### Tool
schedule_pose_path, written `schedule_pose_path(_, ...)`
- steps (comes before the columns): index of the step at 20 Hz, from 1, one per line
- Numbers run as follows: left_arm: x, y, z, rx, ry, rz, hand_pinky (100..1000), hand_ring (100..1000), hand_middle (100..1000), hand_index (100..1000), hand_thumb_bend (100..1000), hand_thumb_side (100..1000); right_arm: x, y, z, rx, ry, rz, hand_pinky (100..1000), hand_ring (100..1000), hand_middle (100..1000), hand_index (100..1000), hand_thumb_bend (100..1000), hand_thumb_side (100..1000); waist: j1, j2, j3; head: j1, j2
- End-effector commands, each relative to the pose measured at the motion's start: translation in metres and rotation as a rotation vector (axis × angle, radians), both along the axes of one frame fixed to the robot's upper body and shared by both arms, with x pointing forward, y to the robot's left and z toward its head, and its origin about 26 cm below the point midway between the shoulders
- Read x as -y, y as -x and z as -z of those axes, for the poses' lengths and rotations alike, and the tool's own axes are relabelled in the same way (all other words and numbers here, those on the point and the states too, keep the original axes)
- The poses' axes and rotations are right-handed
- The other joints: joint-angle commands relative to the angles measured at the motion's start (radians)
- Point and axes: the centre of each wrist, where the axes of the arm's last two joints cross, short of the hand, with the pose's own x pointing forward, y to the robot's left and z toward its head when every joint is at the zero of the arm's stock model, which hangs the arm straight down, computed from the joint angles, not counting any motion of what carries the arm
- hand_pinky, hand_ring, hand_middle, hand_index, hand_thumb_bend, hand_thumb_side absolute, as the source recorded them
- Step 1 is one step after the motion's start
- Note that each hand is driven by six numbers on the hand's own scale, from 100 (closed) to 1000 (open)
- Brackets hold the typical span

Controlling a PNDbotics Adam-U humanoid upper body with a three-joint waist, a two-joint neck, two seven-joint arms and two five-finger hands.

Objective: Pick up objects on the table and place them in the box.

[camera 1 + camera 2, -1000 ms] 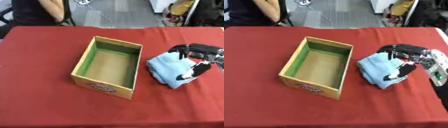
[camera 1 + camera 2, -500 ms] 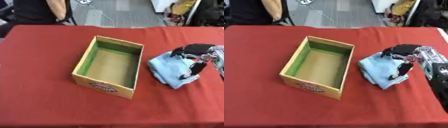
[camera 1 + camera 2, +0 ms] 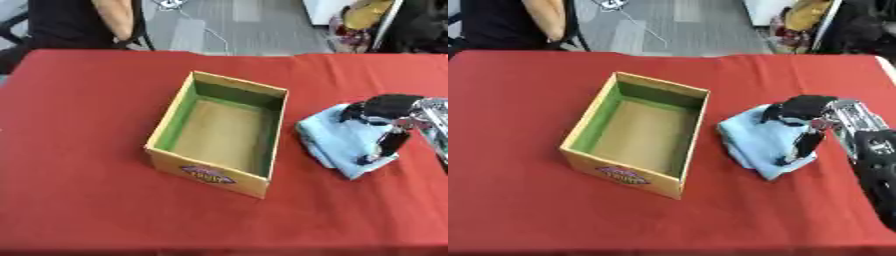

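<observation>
Pale blue cloth [image 3: 337,142] lies folded right of centre, just beside the empty box [image 3: 223,131]. The right hand [image 3: 385,117] curls over its far edge, thumb pressing the near side. Only a top layer might lift, unfolding and snagging the box wall.

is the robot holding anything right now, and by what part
The right hand has its fingers and thumb curled onto the light blue cloth at its right side. The cloth lies on the table; whether it is truly gripped cannot be told.
</observation>
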Motion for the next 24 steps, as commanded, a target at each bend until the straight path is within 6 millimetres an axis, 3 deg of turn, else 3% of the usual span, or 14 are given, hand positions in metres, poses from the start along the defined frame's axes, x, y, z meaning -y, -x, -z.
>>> schedule_pose_path(1,0.002,0.002,-0.011,0.032,-0.023,0.014,277,309,491,648,100,724,-0.011,-0.004,-0.003,-0.189,0.195,-0.182,586,609,881,903,678,477,0.003,-0.008,0.002,-0.001,-0.001)
schedule_pose_path(6,0.003,0.001,-0.011,0.034,-0.021,0.018,277,309,491,648,100,724,-0.024,-0.005,0.009,-0.157,0.154,-0.219,464,507,771,784,645,394,0.005,-0.007,0.005,-0.006,-0.001)
schedule_pose_path(7,0.003,0.001,-0.011,0.035,-0.021,0.019,277,309,491,647,100,725,-0.026,-0.004,0.010,-0.135,0.128,-0.229,430,477,732,725,606,367,0.005,-0.006,0.005,-0.006,-0.001)
schedule_pose_path(9,0.003,0.001,-0.011,0.037,-0.020,0.020,278,309,491,647,100,724,-0.028,-0.003,0.013,-0.097,0.091,-0.241,387,466,707,681,522,322,0.005,-0.005,0.006,-0.006,-0.001)
schedule_pose_path(12,0.003,0.001,-0.012,0.039,-0.020,0.021,278,309,491,648,100,724,-0.029,-0.001,0.022,-0.057,0.050,-0.246,313,469,691,660,498,305,0.005,-0.004,0.006,-0.005,-0.001)
schedule_pose_path(13,0.003,0.001,-0.012,0.039,-0.020,0.021,278,309,491,648,100,724,-0.029,-0.001,0.025,-0.048,0.033,-0.248,196,458,626,603,457,269,0.005,-0.004,0.006,-0.004,-0.001)
schedule_pose_path(14,0.003,0.001,-0.012,0.039,-0.020,0.021,278,309,491,648,100,723,-0.028,0.000,0.028,-0.040,0.012,-0.252,213,463,640,617,470,279,0.005,-0.004,0.006,-0.004,-0.001)
schedule_pose_path(15,0.003,0.001,-0.012,0.039,-0.020,0.021,278,309,491,648,100,724,-0.027,0.001,0.030,-0.032,-0.014,-0.257,153,427,561,540,423,225,0.005,-0.004,0.006,-0.004,-0.001)
schedule_pose_path(21,0.003,0.001,-0.012,0.038,-0.020,0.020,278,309,491,648,100,724,-0.020,0.004,0.041,-0.005,-0.149,-0.269,100,331,408,392,312,123,0.005,-0.004,0.005,0.002,-0.001)
schedule_pose_path(24,0.003,0.001,-0.012,0.037,-0.020,0.018,278,309,491,648,100,724,-0.016,0.005,0.041,0.004,-0.185,-0.269,100,321,384,360,309,112,0.005,-0.005,0.005,0.003,-0.001)
